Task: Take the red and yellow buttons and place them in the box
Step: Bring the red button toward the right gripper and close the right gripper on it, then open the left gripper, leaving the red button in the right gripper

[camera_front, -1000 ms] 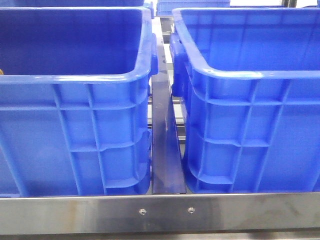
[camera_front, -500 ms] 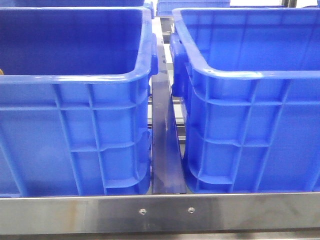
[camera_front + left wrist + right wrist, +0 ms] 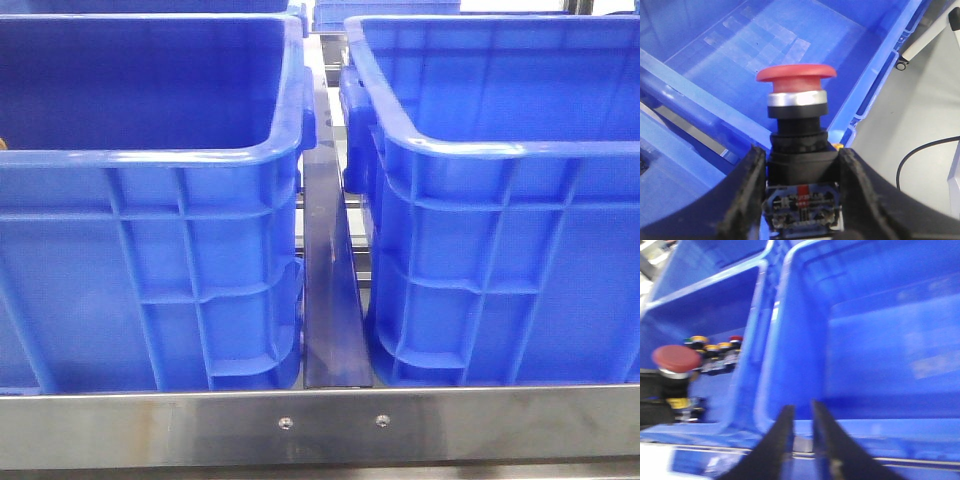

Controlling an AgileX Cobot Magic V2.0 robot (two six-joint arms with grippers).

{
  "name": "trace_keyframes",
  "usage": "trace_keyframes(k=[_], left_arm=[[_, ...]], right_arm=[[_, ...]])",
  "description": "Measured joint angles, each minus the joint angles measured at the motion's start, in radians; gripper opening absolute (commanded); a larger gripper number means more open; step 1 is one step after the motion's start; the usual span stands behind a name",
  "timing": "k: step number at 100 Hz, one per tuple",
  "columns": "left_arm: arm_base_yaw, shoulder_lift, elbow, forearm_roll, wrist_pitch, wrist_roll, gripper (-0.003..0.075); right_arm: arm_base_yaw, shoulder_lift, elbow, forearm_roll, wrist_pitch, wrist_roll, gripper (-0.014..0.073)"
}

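My left gripper is shut on the black body of a red button, which stands upright with its red cap on top, above a blue box. The right wrist view shows the same red button by the near side of the left box. That box holds several more buttons with yellow and red caps. My right gripper is shut to a thin slit with nothing in it, at the near rim of the right box, which shows bare inside. Neither gripper appears in the front view.
The front view shows the left crate and the right crate side by side, with a dark rail in the gap between them. A steel bar runs along the front. A grey floor with a black cable lies beyond one crate.
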Motion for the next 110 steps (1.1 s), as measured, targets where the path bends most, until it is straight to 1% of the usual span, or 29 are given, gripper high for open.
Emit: trace_keyframes(k=[1, 2, 3, 4, 8, 14, 24, 38, 53, 67, 91, 110], left_arm=[[0.0, 0.0, 0.0, 0.0, 0.0, 0.0, -0.0019], [0.0, 0.0, 0.0, 0.0, 0.0, 0.0, -0.0019], [0.0, 0.0, 0.0, 0.0, 0.0, 0.0, -0.0019], [0.0, 0.0, 0.0, 0.0, 0.0, 0.0, -0.0019], [0.0, 0.0, 0.0, 0.0, 0.0, 0.0, -0.0019], [0.0, 0.0, 0.0, 0.0, 0.0, 0.0, -0.0019], [0.0, 0.0, 0.0, 0.0, 0.0, 0.0, -0.0019], [0.0, 0.0, 0.0, 0.0, 0.0, 0.0, -0.0019], [0.0, 0.0, 0.0, 0.0, 0.0, 0.0, -0.0019], [0.0, 0.0, 0.0, 0.0, 0.0, 0.0, -0.0019], [0.0, 0.0, 0.0, 0.0, 0.0, 0.0, -0.0019], [0.0, 0.0, 0.0, 0.0, 0.0, 0.0, -0.0019]], right_arm=[[0.0, 0.002, 0.0, 0.007, 0.0, 0.0, 0.0393], [0.0, 0.002, 0.0, 0.02, 0.001, 0.0, 0.0393], [0.0, 0.002, 0.0, 0.026, 0.001, 0.0, 0.0435], [0.0, 0.004, 0.0, 0.04, 0.001, 0.0, 0.0435], [0.0, 0.006, 0.0, 0.074, 0.001, 0.0, 0.0508], [0.0, 0.006, 0.0, 0.135, -0.004, -0.013, 0.0545], [0.0, 0.009, 0.0, 0.231, -0.019, -0.078, 0.0542], [0.0, 0.058, 0.0, 0.393, -0.024, -0.205, 0.0542], [0.0, 0.181, 0.0, 0.579, 0.013, -0.379, 0.0542], [0.0, 0.301, 0.0, 0.712, 0.053, -0.524, 0.0542], [0.002, 0.449, 0.0, 0.853, 0.112, -0.66, 0.0542], [0.055, 0.52, 0.0, 0.904, 0.118, -0.715, 0.0542]])
